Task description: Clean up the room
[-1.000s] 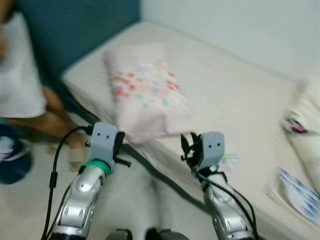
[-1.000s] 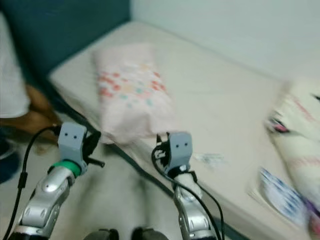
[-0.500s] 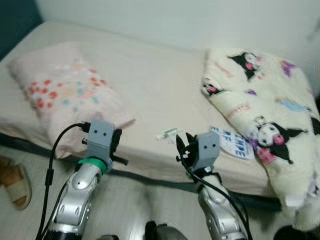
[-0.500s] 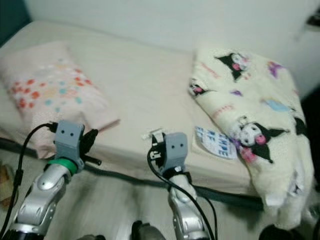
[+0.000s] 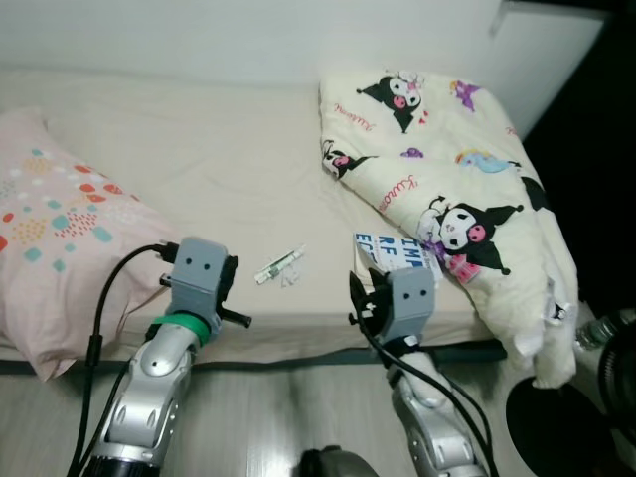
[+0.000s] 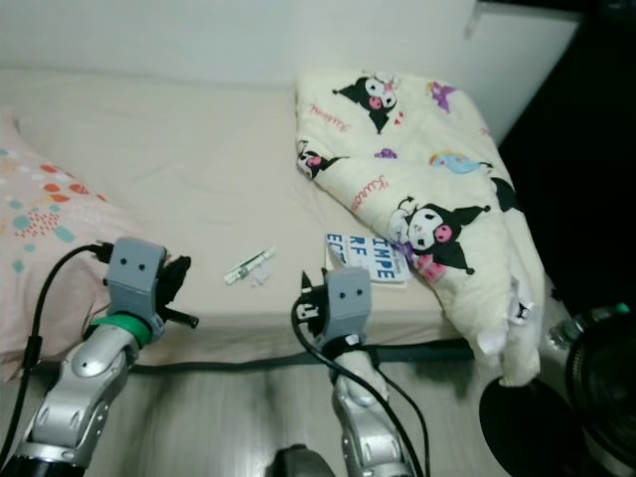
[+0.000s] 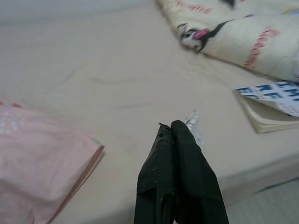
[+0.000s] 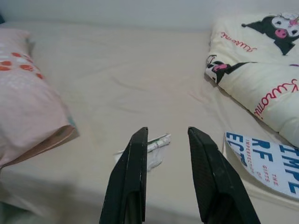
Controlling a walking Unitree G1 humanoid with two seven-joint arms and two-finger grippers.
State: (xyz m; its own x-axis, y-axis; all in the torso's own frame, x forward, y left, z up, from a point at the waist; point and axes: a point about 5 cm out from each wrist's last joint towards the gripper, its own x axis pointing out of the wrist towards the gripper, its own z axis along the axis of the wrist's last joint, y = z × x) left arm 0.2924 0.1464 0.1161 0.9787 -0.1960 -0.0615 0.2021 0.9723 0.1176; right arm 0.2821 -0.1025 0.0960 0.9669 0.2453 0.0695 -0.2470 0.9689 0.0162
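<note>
- Bed (image 5: 179, 169) with beige sheet spans the middle.
- White wall (image 5: 248, 35) at 12 o'clock.
- Pale wood-look floor (image 5: 268, 417) at 6 o'clock.
- Dark round object (image 5: 556, 432) at 5 o'clock.

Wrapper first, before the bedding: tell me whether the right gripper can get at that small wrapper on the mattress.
Probably yes. The right gripper is open, and the small wrapper lies flat on the bare mattress just ahead of its fingers, nothing between them. The book and blanket lie off to the side.
</note>
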